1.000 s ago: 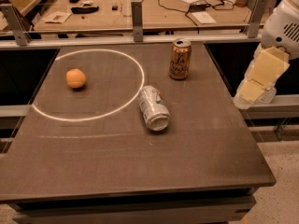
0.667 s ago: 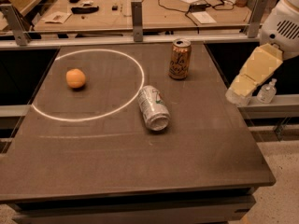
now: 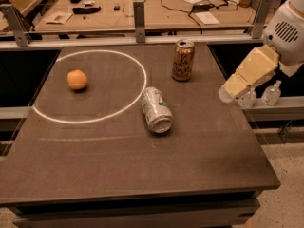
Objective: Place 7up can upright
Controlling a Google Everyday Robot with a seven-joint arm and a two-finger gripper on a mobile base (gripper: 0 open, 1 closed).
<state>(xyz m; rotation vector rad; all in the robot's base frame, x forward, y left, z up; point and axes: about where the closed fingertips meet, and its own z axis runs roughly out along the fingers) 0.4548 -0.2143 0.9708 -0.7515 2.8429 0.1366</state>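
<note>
The 7up can (image 3: 155,109), silver-white with green lettering, lies on its side on the dark table (image 3: 142,175), just outside the right edge of the white chalk circle (image 3: 90,87), its open end facing the near edge. My gripper (image 3: 229,92), cream-coloured, hangs over the table's right edge, well to the right of the can and apart from it. It holds nothing that I can see.
An orange-gold can (image 3: 183,60) stands upright behind the 7up can. An orange (image 3: 77,79) sits inside the circle at the left. A metal rail (image 3: 137,37) and a cluttered workbench lie behind. Small clear bottles (image 3: 271,93) stand on a ledge at the right.
My gripper has turned, almost in place, near the table's right edge. The cans and the orange have not moved.
</note>
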